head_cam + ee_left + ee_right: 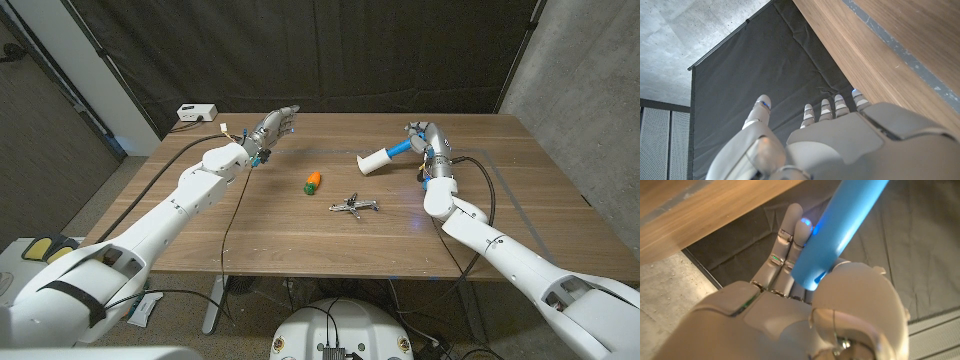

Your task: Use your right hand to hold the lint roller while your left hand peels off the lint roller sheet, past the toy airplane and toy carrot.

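My right hand (pixel 424 138) grips the blue handle (pixel 840 225) of the lint roller at the table's far right. The roller's white sheet head (pixel 375 161) points left and hangs just above the wood. My left hand (pixel 272 127) is raised over the far left of the table, fingers spread and holding nothing; its fingers (pixel 827 112) reach toward the black curtain. A toy carrot (pixel 313 181) lies mid-table, and a silver toy airplane (pixel 354 206) lies to its right, nearer me. Both toys sit between the two hands.
A white box (pixel 197 113) with a cable sits at the table's far left corner. A black curtain (pixel 765 65) hangs behind the table. A cable (pixel 490 185) runs along my right arm on the tabletop.
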Tool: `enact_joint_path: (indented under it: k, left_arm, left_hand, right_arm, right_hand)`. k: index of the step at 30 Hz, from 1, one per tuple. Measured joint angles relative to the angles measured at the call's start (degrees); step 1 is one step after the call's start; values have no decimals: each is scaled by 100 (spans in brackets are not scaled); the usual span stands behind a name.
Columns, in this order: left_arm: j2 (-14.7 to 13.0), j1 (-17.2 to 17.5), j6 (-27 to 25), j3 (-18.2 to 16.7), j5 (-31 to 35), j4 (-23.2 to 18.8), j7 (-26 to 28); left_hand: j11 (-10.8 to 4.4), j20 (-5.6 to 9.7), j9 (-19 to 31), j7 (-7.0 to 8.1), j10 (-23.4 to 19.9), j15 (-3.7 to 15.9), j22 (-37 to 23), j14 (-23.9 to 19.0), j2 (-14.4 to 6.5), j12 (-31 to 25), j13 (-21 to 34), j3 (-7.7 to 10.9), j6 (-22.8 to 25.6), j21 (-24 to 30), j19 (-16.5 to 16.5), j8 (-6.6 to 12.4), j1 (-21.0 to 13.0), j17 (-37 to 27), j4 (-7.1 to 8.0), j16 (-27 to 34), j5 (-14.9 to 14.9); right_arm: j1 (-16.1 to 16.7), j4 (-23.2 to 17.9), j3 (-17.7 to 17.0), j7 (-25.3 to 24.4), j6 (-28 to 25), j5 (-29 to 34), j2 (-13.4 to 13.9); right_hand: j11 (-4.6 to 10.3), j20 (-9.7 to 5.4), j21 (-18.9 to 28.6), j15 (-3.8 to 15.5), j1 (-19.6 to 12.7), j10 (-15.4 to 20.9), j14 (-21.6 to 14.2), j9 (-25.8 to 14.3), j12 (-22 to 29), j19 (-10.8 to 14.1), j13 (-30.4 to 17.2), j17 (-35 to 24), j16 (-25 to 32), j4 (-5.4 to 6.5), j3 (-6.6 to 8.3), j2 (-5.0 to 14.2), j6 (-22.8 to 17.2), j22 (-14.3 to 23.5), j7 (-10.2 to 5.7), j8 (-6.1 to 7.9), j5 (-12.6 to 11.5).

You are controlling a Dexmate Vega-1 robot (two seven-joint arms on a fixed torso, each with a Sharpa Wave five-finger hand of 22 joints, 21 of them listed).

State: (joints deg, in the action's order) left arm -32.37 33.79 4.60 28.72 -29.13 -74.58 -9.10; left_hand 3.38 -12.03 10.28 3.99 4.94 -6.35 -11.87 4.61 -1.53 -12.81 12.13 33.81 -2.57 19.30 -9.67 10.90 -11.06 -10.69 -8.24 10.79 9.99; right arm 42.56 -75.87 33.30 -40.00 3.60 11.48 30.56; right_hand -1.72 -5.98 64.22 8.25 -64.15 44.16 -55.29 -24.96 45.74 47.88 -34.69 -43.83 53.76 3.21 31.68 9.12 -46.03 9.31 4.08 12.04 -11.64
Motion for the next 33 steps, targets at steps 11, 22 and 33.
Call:
enact_joint_path:
  k: [11,22,33]
  left_arm:
    - [72,-47,116,13,-6,116,-101]
    - [108,-67,193,25,-14,152,-140]
    - [95,17,193,19,-46,6,-111]
  left_hand:
    - [0,0,0,0,0,0,1,0,0,0,0,-47,0,0,0,-3,0,-13,0,0,0]
    - [0,0,0,0,-1,0,1,0,0,0,-1,-64,1,0,0,-3,0,-12,18,0,-25]
    - [-1,0,0,0,-1,0,-28,-1,17,0,-1,-87,1,0,0,-3,18,-12,40,0,-25]
  right_arm:
    - [487,-1551,-95,603,-1625,137,663]
    - [549,-2577,125,1359,-3341,501,1133]
    - [489,-3358,303,2187,-4587,540,1589]
  right_hand:
    - [-32,45,-260,-25,-46,-221,58,120,-478,-188,683,1194,-1506,-276,144,-75,186,-6,-184,-39,85]
    - [-30,108,-428,-170,321,-695,654,399,-1114,-381,1219,1744,-2455,-408,-81,-442,660,2,-370,-106,173]
    - [4,547,-955,-458,997,-1313,1734,712,-1834,-1085,1588,1865,-3033,-425,-451,-717,1225,2,-463,-106,123]
